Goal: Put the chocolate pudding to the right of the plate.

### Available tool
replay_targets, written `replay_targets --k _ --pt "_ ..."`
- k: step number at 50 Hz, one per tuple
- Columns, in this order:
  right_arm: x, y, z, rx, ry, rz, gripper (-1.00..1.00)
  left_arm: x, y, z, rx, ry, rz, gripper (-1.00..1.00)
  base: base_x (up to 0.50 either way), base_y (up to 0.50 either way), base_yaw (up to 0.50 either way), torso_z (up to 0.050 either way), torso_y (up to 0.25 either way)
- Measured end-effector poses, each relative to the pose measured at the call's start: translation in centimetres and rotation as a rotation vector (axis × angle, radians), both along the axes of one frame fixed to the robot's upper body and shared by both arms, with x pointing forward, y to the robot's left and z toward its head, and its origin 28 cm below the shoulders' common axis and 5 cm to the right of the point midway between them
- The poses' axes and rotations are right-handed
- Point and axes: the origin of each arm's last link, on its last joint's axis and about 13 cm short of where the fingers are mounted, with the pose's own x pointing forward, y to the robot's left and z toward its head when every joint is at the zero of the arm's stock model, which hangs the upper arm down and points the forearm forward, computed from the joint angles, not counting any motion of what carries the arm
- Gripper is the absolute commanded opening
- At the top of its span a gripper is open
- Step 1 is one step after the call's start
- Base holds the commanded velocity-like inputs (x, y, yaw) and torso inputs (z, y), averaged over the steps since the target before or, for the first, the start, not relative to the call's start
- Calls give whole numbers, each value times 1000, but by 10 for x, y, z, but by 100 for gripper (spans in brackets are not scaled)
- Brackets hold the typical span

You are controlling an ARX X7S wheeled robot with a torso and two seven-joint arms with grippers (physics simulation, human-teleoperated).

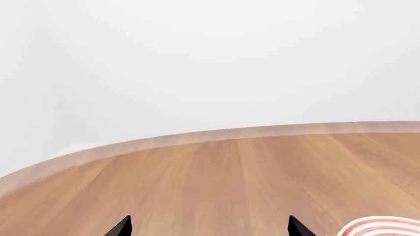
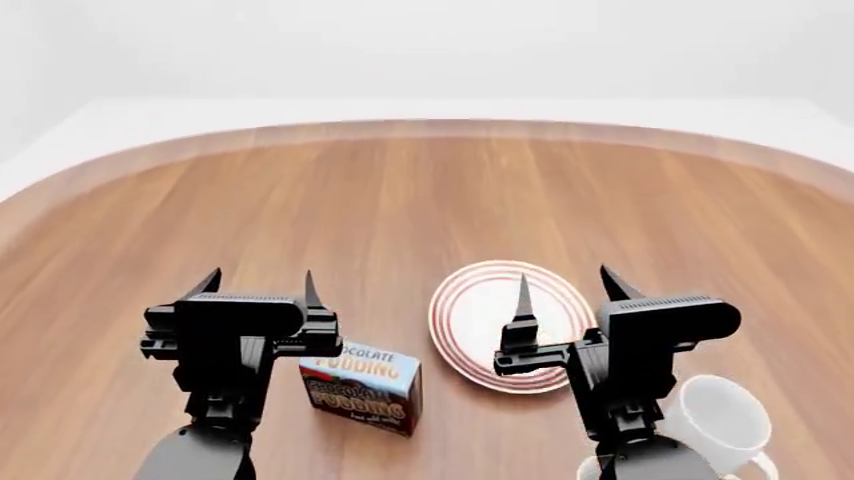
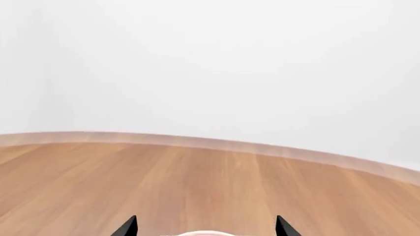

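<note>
A round wooden worktop point(image 2: 427, 200) fills the head view, its pale edge curving across the far side against a white background. The chocolate pudding point(image 2: 362, 388) lies near the front, left of centre, its blue top with red lettering facing up and a dark brown side towards the camera. It sits to the left of the plate point(image 2: 470, 325), close by but not touching it. The plate, white with red rings, lies flat at the centre right of the worktop. A plain white mug point(image 2: 721, 422) stands at the near right corner, just right of the plate and partly behind the right arm. The left gripper point(image 2: 256, 285) is raised above the worktop just left of and beyond the pudding, its two black fingertips spread apart with nothing between them. The right gripper point(image 2: 566, 285) is over the plate's right half, its fingertips likewise parted and empty; one tip shows against the plate's white centre. In the left wrist view the two fingertips point(image 1: 122, 227) of the left gripper point over bare wood, with a sliver of the plate's red-ringed rim point(image 1: 384, 228) at the corner. In the right wrist view two fingertips point(image 3: 128, 227) stand wide apart, and a pale strip between them at the picture's edge is too small to identify.
</note>
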Motion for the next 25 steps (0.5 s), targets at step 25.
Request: replay_targets --k 25 --pt "-1 1 -2 -7 -15 19 100 -1 0 -2 -2 4 1 100 382 0 0 0 0"
